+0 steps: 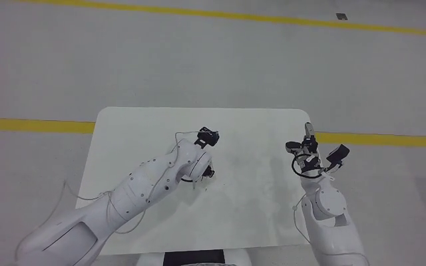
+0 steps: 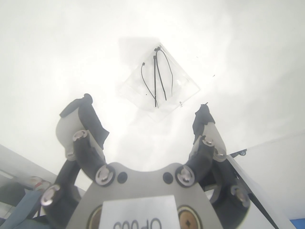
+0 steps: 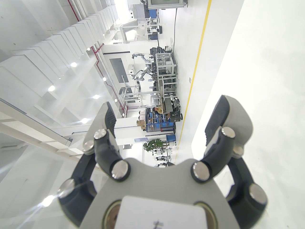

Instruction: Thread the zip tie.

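Note:
Black zip ties (image 2: pixel 156 79) lie loose in a flat clear tray (image 2: pixel 188 82) on the white table (image 1: pixel 133 146). My left gripper (image 2: pixel 145 107) is open just short of the tray and a little above the table, with nothing between its taped fingertips (image 2: pixel 83 106). In the top view this left gripper (image 1: pixel 212 154) is over the middle of the table. My right gripper (image 3: pixel 164 108) is open and empty, raised at the table's right edge and pointing out into the room. The top view shows that right gripper (image 1: pixel 316 149) near the right rim.
The table (image 3: pixel 274 48) is otherwise bare around both arms. A yellow floor line (image 1: pixel 373 139) runs behind the table's right side. Thin white cables (image 1: pixel 183 136) loop along the left arm.

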